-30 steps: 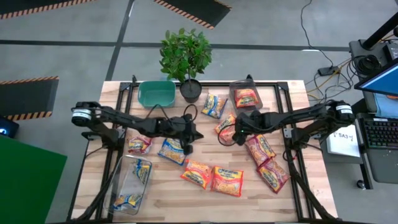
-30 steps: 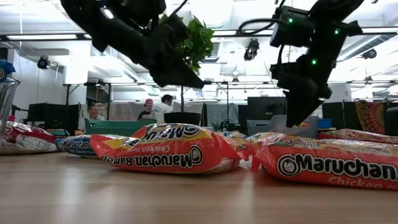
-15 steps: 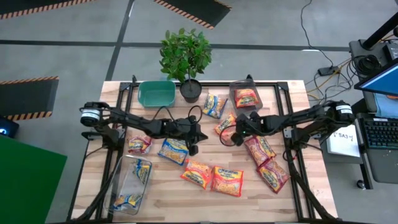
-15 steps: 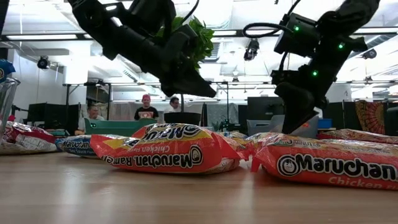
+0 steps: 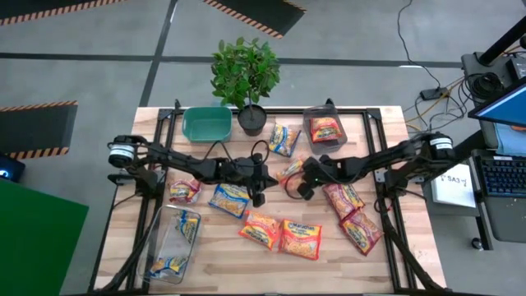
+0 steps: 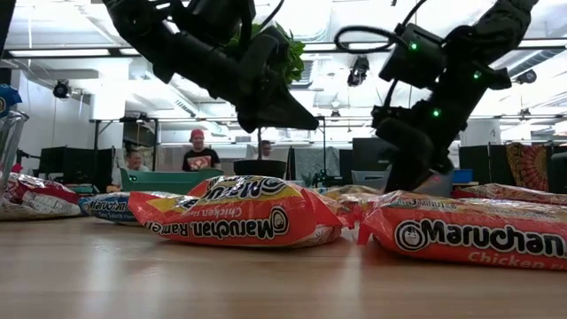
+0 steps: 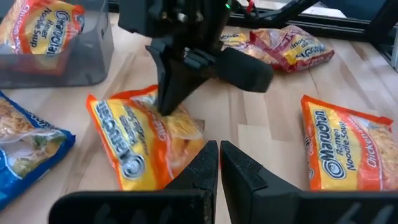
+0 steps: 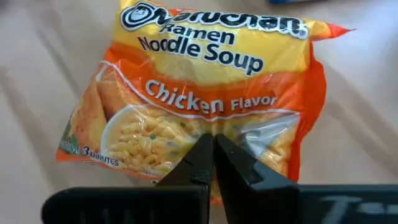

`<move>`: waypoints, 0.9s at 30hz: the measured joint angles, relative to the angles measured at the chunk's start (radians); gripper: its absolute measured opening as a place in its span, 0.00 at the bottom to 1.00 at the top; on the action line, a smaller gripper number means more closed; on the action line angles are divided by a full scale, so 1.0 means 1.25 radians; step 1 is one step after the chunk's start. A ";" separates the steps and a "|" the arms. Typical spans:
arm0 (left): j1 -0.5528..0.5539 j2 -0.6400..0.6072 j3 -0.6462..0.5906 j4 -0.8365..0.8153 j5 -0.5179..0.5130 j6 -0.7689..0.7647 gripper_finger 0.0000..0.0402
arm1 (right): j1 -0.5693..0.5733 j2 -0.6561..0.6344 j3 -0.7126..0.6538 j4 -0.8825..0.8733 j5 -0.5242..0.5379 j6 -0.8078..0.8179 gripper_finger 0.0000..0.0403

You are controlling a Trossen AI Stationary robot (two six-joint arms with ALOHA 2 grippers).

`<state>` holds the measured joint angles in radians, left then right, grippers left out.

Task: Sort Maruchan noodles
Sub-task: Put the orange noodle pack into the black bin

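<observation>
Maruchan noodle packets in blue, orange and red lie scattered flat on the wooden table (image 5: 214,267). My right gripper (image 8: 211,142) is shut, its tips down on an orange chicken-flavor packet (image 8: 205,81) near the table's middle (image 5: 289,169). My left gripper (image 7: 219,155) hangs shut just to that packet's left (image 5: 257,197), raised above the table and touching nothing. From the left wrist view I see my right gripper (image 7: 166,102) standing on the packet (image 7: 134,146). My right gripper has its shut fingertips on the upper face of the orange packet (image 8: 186,134), over the noodle-bowl picture, away from the title end. The fingers slant down from above and from the table's right. The packet lies flat on the table. Whether film is caught between the tips does not show.
A green bin (image 5: 207,123), a potted plant (image 5: 244,74) and a dark bin (image 5: 325,128) holding a packet stand along the far edge. A clear bin (image 5: 174,242) with blue packets sits near left. Orange packets (image 5: 281,235) and red packets (image 5: 352,214) lie toward the near side.
My right gripper has moved toward the table's left and down onto the orange packet, and has shut there. My left gripper has drifted a little toward the table's right, staying shut and raised.
</observation>
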<state>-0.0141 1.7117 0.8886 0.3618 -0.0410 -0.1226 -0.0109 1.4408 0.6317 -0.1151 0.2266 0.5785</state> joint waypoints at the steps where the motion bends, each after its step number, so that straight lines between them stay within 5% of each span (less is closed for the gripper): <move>1: -0.002 0.001 0.000 -0.001 0.000 0.000 0.00 | 0.007 0.001 0.008 -0.001 -0.005 0.000 0.02; 14: -0.022 0.003 0.000 -0.004 -0.002 -0.026 0.00 | 0.031 -0.088 0.130 -0.174 -0.044 -0.116 0.02; 27: -0.044 0.003 -0.006 -0.007 -0.002 -0.030 0.00 | 0.029 -0.208 0.026 -0.206 -0.039 -0.073 0.02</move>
<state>-0.0692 1.7149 0.8816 0.3531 -0.0433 -0.1598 0.0257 1.1809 0.6648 -0.3724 0.1783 0.4879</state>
